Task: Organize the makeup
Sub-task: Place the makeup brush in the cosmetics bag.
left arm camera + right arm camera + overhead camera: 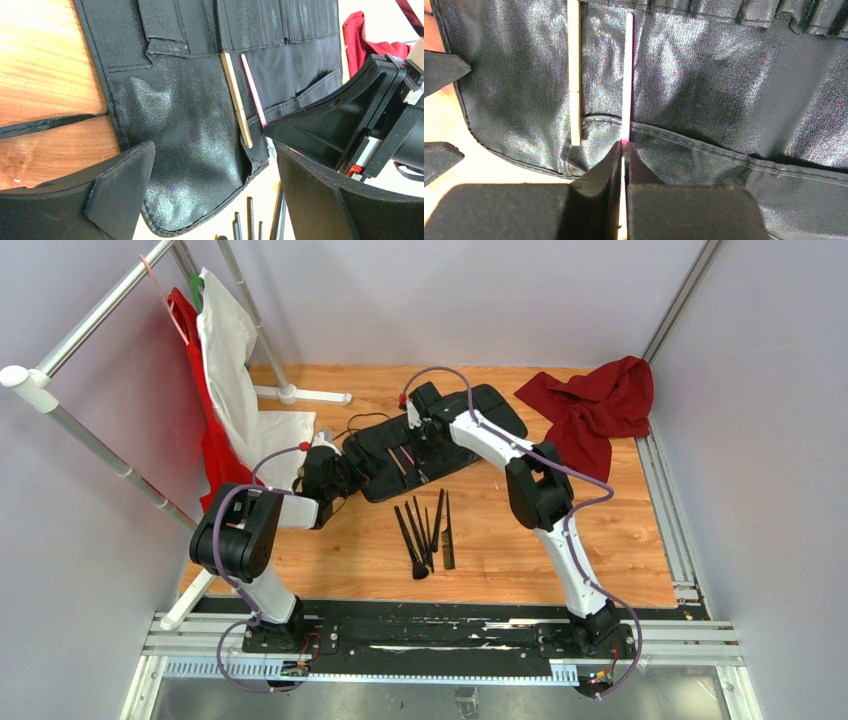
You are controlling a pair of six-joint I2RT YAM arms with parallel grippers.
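Right jaws on pink brush, slotward

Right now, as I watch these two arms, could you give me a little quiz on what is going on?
1. True or false: the left gripper is shut on a brush.
2. Which does the right gripper pinch? A: comb. B: pink-handled brush. C: red cloth.
3. Fill in: the loose black brushes lie on the ___, not in the case.

Key:
1. False. Its jaws stand open over the case.
2. B.
3. The table.
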